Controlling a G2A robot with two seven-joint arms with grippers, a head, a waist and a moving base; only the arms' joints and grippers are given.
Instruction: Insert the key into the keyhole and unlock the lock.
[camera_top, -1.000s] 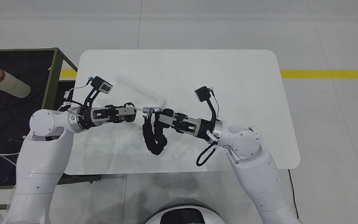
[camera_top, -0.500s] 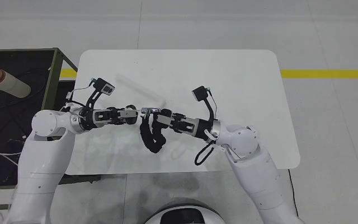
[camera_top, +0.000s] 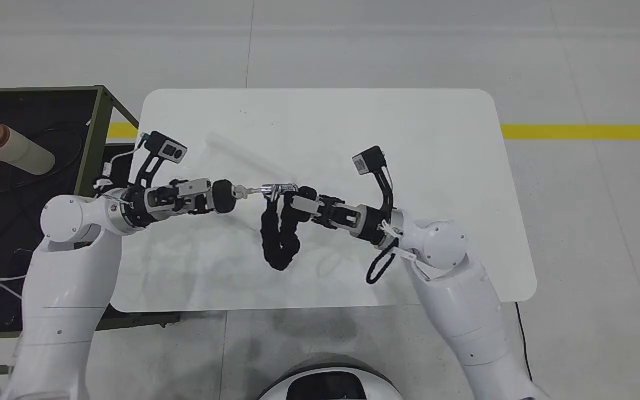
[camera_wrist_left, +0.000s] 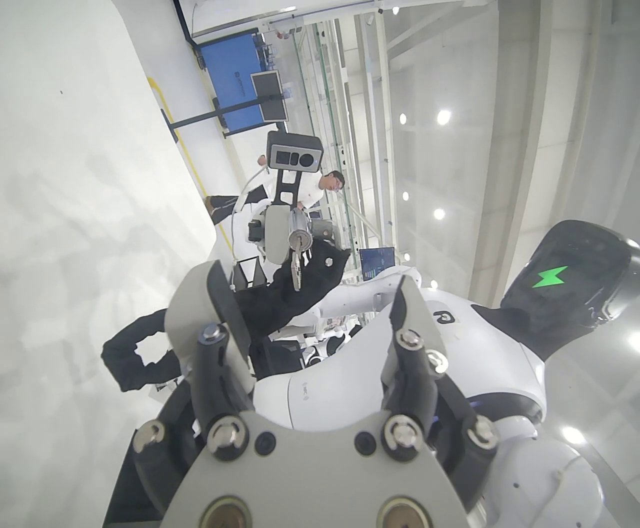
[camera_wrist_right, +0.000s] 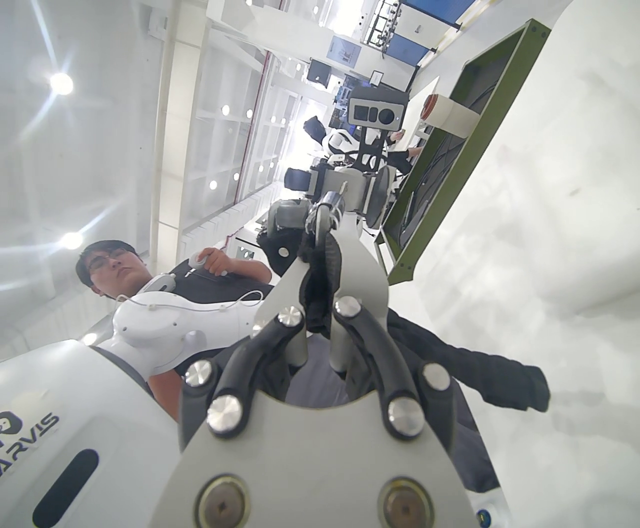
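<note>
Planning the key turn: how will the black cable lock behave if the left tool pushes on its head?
Probably floppy: the black cable lock curls in a loop from the right tool, so it may swing. Its metal head looks rigid and sticks out just past the shut tool, so it should resist a gentle push.

In the left wrist view the key (camera_wrist_left: 297, 271) at the lock (camera_wrist_left: 299, 238) is too small for me to tell how far in it sits. One finger (camera_wrist_left: 227, 310) of the left gripper (camera_wrist_left: 310, 280) hides part of the black sleeve (camera_wrist_left: 280, 306). In the right wrist view the right gripper (camera_wrist_right: 320, 260) covers the sleeve where it clamps it, and the lock's end face is turned away from me.
</note>
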